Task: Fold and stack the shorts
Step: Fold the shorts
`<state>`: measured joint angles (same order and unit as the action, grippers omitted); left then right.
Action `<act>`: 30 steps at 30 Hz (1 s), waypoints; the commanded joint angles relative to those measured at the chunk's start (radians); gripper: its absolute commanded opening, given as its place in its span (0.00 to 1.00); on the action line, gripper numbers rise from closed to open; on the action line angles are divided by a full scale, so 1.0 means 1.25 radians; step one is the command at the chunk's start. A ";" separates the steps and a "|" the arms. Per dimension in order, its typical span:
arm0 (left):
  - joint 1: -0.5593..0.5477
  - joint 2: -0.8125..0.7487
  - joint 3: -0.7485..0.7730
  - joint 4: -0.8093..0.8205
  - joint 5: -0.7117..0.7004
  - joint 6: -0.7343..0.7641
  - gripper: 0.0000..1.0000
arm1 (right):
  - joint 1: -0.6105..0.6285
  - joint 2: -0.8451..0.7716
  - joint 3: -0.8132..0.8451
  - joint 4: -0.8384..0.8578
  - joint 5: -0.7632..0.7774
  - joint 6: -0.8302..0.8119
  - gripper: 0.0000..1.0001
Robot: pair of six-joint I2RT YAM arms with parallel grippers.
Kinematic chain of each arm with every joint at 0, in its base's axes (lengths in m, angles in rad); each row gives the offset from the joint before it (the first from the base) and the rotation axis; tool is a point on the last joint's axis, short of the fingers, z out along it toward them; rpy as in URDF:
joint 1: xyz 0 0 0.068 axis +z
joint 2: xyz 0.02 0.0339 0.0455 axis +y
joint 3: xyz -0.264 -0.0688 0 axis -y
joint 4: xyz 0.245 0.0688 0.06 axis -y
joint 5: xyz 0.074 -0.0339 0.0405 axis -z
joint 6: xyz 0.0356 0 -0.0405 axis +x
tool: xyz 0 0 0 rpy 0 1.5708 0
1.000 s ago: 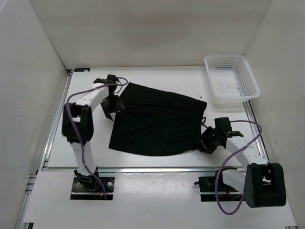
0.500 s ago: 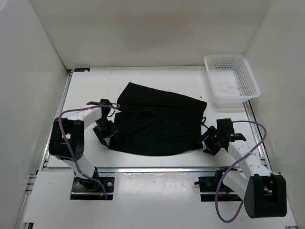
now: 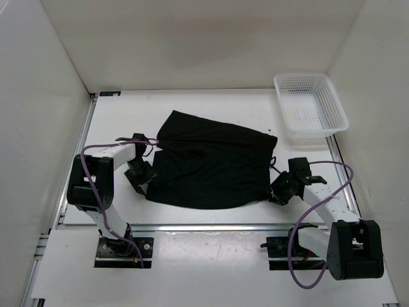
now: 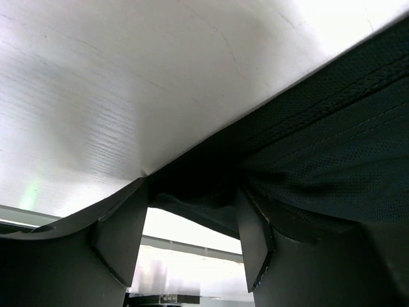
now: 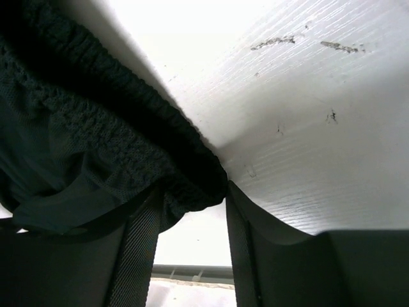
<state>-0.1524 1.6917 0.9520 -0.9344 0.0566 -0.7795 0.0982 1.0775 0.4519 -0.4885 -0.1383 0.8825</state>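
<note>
The shorts (image 3: 214, 163) are pinched at 4 o'clock by the right gripper (image 3: 275, 194), and their 8 o'clock corner is surrounded by the partly open left gripper (image 3: 144, 179).

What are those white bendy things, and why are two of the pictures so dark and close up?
Those are two robot arms, bolted to the near edge of a white table. The big picture comes from a camera above and behind them: the left arm is on the left, the right arm on the right. Between them lie black shorts, spread out, and a white basket sits in the far right corner. The two dark pictures come from small cameras on the wrists, looking along the fingers. The left fingers stand apart around a near corner of the shorts. The right fingers have the thick waistband between them; I can't tell whether they are pinching it.
</note>
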 commanded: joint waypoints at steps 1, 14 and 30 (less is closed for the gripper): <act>0.002 -0.002 -0.004 0.058 -0.026 -0.005 0.67 | -0.001 0.012 0.008 0.028 -0.007 -0.003 0.47; -0.014 -0.190 -0.061 -0.023 -0.020 -0.051 0.66 | -0.001 0.012 0.015 0.028 -0.007 -0.010 0.47; -0.039 -0.062 -0.061 0.047 -0.054 -0.075 0.59 | -0.001 0.004 0.023 0.035 -0.007 -0.026 0.47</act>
<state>-0.1852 1.5837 0.8387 -0.9272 0.0319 -0.8627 0.0982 1.0878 0.4519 -0.4698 -0.1410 0.8761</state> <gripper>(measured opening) 0.597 0.478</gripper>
